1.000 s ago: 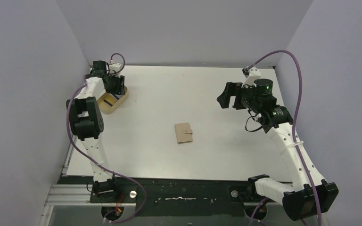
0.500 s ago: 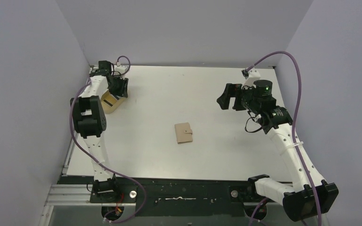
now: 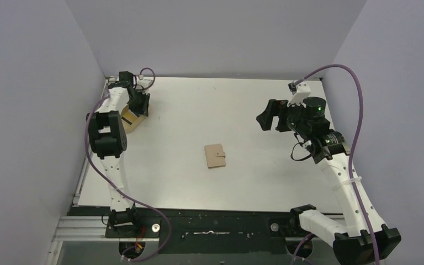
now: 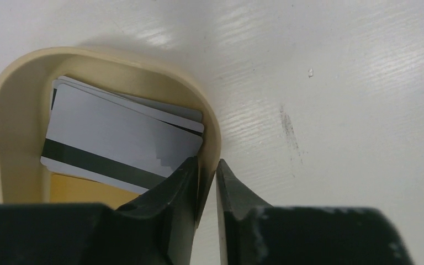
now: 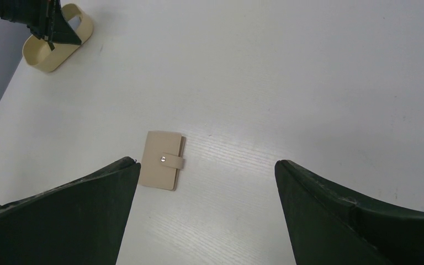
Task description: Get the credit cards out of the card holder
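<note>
The tan card holder (image 3: 215,155) lies folded and snapped shut mid-table, also in the right wrist view (image 5: 162,160). The credit cards (image 4: 121,132), whitish-grey, the top one with a black stripe, lie stacked inside the oval tan tray (image 4: 11,110) at the far left. My left gripper (image 4: 205,162) pinches the tray's right wall, one finger inside and one outside. My right gripper (image 5: 207,161) hangs open high above the table, right of the card holder, holding nothing.
The tray (image 3: 128,122) sits close to the left wall and the table's left edge. A grey wall stands behind the table and another along its right side. The left arm's fingers (image 5: 61,33) show over the tray (image 5: 44,58) in the right wrist view.
My left gripper has narrowed onto the tray's wall and its wrist has shifted slightly downward. The right arm has drifted a little to the right, still open.
</note>
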You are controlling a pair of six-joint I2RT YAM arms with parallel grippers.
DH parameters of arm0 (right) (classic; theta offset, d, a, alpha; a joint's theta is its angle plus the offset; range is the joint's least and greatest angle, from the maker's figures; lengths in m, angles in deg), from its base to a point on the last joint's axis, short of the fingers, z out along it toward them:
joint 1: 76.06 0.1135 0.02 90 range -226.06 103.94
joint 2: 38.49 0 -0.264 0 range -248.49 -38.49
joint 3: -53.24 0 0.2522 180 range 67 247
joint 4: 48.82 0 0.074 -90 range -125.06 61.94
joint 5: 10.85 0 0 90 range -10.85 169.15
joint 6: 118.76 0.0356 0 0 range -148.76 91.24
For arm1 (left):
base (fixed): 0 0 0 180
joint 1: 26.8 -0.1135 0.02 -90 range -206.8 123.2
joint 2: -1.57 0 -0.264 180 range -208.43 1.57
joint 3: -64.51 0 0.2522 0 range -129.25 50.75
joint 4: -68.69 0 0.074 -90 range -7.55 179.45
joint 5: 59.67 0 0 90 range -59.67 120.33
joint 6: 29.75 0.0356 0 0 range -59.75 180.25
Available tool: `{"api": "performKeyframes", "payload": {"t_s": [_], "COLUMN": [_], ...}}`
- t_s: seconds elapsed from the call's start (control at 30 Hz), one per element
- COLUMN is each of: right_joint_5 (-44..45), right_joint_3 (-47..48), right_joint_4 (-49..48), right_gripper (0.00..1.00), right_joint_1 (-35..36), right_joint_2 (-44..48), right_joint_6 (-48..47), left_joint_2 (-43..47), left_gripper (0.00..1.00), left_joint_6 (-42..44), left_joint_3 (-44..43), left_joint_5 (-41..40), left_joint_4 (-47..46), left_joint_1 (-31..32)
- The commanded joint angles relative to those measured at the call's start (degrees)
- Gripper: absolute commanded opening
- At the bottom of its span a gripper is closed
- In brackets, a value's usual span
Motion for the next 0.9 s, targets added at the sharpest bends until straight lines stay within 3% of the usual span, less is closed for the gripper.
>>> {"api": "performKeyframes", "payload": {"t_s": [0.0, 0.1, 0.6, 0.87], "right_joint_5": [-0.40, -0.45, -0.46, -0.89], "right_joint_3": [0.98, 1.00, 0.58, 0.27], "right_joint_4": [-0.49, -0.33, -0.37, -0.31], "right_gripper": [1.00, 1.00, 1.00, 1.00], "right_joint_1": [-0.27, -0.27, -0.27, -0.26], "right_joint_2": [1.52, 1.73, 2.14, 2.67], "right_joint_6": [-0.96, -0.96, -0.96, -0.64], "left_joint_2": [-1.07, -0.97, 2.60, 3.39], "left_gripper": [0.09, 0.00, 0.00, 0.00], "left_joint_6": [0.99, 0.99, 0.76, -0.46], "left_joint_3": [-4.53, -4.40, -1.67, -4.67], "left_joint_5": [-0.39, -0.55, 0.27, 3.29], "left_joint_4": [2.35, 2.65, 1.64, -0.46], "left_joint_1": [0.34, 1.09, 8.30, 13.51]}}
